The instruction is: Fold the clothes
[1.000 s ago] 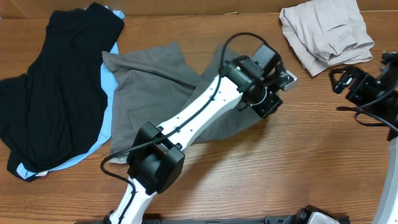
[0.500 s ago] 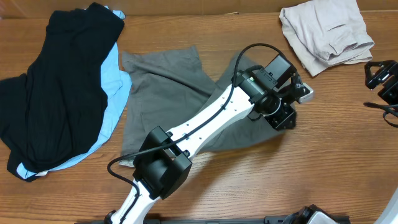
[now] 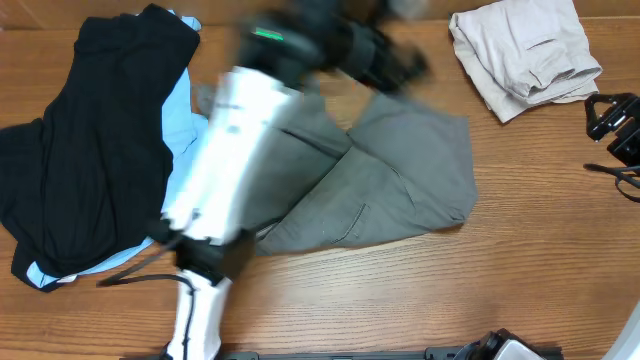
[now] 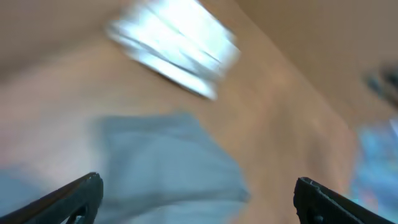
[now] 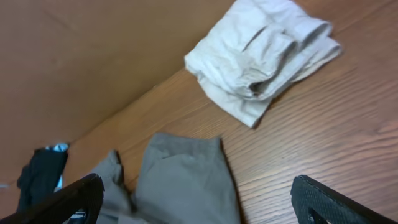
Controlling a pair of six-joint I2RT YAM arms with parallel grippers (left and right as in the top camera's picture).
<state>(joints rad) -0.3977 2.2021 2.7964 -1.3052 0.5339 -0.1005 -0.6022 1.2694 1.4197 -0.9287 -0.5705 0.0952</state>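
A folded beige cloth (image 5: pixel 264 53) is seen near the far edge of the wooden table (image 5: pixel 323 137), just by a brown wall (image 5: pixel 81 56). Grey shorts (image 5: pixel 180 180) are spread out nearer the front, slightly apart from it. A black piece (image 5: pixel 40 171) with a light blue bit (image 5: pixel 60 148) is seen at the left. The dark fingers (image 5: pixel 71 198) of the right gripper (image 5: pixel 196 199) are spread wide apart.

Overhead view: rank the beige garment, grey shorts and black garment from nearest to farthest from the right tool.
1. Beige garment, back right corner, beside the right tool.
2. Grey shorts, in the middle.
3. Black garment, far left.
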